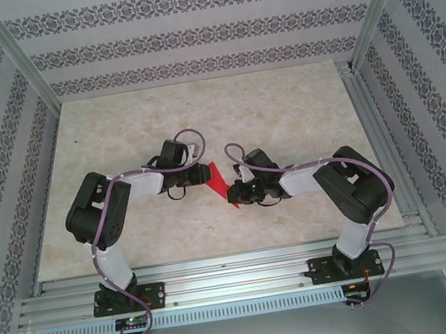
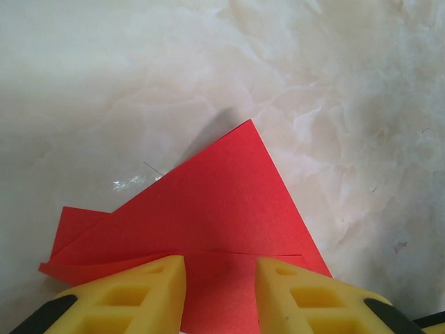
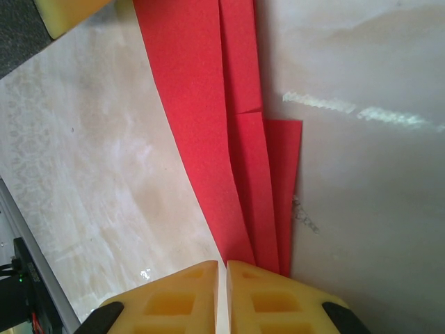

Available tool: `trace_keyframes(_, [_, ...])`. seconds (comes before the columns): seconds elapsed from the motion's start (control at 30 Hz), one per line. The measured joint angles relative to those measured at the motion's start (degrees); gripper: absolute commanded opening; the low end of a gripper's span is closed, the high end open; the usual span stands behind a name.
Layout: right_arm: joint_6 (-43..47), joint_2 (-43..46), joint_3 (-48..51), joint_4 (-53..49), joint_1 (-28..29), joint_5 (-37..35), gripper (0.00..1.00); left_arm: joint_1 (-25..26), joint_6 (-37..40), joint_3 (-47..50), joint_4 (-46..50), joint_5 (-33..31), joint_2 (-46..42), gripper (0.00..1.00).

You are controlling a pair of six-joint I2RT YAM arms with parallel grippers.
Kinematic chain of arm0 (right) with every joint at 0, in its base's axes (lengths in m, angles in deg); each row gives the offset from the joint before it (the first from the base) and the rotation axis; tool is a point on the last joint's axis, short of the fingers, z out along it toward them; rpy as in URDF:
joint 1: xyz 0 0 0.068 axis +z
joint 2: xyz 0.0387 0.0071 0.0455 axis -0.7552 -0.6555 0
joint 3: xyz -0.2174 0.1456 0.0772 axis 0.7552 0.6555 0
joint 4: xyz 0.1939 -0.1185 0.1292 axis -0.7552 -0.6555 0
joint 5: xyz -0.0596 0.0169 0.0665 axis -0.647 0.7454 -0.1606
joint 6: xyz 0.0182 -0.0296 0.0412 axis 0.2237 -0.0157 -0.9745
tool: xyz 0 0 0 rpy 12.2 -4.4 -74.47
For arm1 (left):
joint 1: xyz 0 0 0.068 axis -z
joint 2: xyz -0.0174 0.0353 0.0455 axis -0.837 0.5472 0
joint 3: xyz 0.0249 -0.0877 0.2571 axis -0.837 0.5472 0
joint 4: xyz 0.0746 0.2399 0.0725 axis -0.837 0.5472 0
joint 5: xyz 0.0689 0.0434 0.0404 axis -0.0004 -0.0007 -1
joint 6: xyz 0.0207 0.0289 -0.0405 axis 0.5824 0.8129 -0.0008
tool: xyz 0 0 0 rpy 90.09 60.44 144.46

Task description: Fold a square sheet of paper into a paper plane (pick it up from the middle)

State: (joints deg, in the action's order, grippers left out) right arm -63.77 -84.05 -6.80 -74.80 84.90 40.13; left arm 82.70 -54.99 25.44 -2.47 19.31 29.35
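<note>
**Two pincers meet on folded red paper, mid-tabletop**

Two arms reach inward from the near edge, and their pincers come together at the centre of the tabletop. The tabletop is pale cream, marbled and slightly glossy, with glare streaks.

The red paper sheet sits between the two pincer tips. It is thin, matte, plain bright red and already creased.

Left wrist view: the paper shows as a sharp triangular point aimed away from the camera. A straight horizontal fold line runs near the fingers. A second layer sticks out at lower left with its edge slightly curled.

The left pincer is partly open. Its blocky yellow ribbed fingers stand apart with red paper filling the gap, and I can't tell whether they are pressing on it.

Right wrist view: the paper appears as long narrow overlapping strips, three layers, with a stepped edge on the right. The left edge bows gently.

The right pincer is nearly closed, with only a narrow gap between its yellow pads. The narrow end of the paper runs under the right-hand finger, not into that gap.
</note>
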Motion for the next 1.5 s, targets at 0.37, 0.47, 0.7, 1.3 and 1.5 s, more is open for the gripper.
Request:
trace_keyframes(0.37, [0.09,0.74,0.37,0.09,0.04,-0.61,0.13,0.0,1.03,-2.4,2.29,-0.07,1.36,0.31])
trace_keyframes(0.47, [0.13,1.42,0.07,-1.05,0.44,-1.31,0.14,-0.04,1.03,-3.08,2.86,-0.07,1.86,0.28])
trace_keyframes(0.7, [0.46,1.09,-7.56,-5.68,1.92,-2.89,0.13,-0.52,1.03,-4.04,3.02,0.0,2.8,0.26])
trace_keyframes(1.3, [-0.13,-5.25,-7.8,-1.46,1.51,-3.08,0.1,-0.74,0.48,-4.83,3.89,2.32,2.47,0.31])
trace_keyframes(1.5, [-1.81,-5.38,-6.99,0.39,1.49,-2.6,0.08,-0.28,-2.34,-1.16,1.53,5.55,-2.27,0.31])
